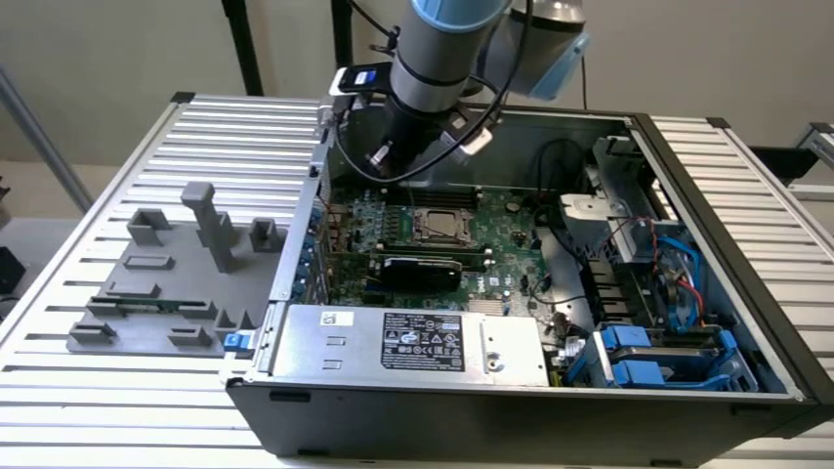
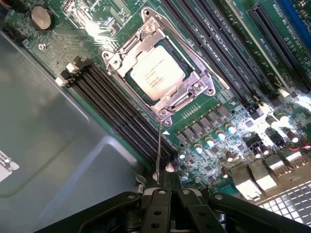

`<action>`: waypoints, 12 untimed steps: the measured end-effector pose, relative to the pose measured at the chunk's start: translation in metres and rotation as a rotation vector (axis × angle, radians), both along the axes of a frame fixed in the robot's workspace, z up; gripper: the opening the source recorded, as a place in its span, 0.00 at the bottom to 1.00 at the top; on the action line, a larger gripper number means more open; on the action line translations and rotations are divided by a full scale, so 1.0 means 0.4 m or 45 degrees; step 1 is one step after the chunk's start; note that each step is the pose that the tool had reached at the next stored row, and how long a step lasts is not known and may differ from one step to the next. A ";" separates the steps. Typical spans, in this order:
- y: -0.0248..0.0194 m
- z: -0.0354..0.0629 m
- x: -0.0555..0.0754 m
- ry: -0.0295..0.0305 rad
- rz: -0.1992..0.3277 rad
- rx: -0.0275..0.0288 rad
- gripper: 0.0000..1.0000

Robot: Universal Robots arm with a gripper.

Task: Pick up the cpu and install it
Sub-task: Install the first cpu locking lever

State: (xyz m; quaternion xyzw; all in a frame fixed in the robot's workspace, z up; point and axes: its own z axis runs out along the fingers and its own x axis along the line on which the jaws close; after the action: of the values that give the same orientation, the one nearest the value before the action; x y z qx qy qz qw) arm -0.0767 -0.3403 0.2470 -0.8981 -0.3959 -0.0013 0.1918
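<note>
The cpu (image 2: pixel 156 74) lies flat in its socket on the green motherboard (image 2: pixel 228 104), pale silver top facing up, with the metal socket frame (image 2: pixel 203 86) lying around its edges. In the exterior view the cpu (image 1: pixel 437 225) sits near the middle of the board, inside the open computer case (image 1: pixel 521 420). A thin metal lever (image 2: pixel 159 150) runs from the frame's corner to the gripper (image 2: pixel 164 183), whose jaws are closed together. The lever's end meets the tips, but it is not pinched. Dark memory slots (image 2: pixel 116 114) run beside the socket. The arm (image 1: pixel 437 59) reaches down into the case from above the board, and a silver power supply (image 1: pixel 410 342) sits at the case's near edge.
</note>
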 end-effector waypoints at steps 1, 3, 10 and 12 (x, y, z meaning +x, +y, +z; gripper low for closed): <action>-0.001 -0.001 0.004 -0.0008 -0.001 0.0079 0.11; -0.002 -0.003 0.014 -0.0019 -0.003 0.0218 0.11; -0.007 -0.014 0.077 -0.0029 -0.003 0.0428 0.11; -0.009 -0.016 0.079 -0.0030 -0.003 0.0434 0.11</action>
State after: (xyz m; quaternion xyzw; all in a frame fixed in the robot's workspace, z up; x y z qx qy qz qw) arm -0.0450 -0.3439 0.2405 -0.8951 -0.3949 -0.0094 0.2066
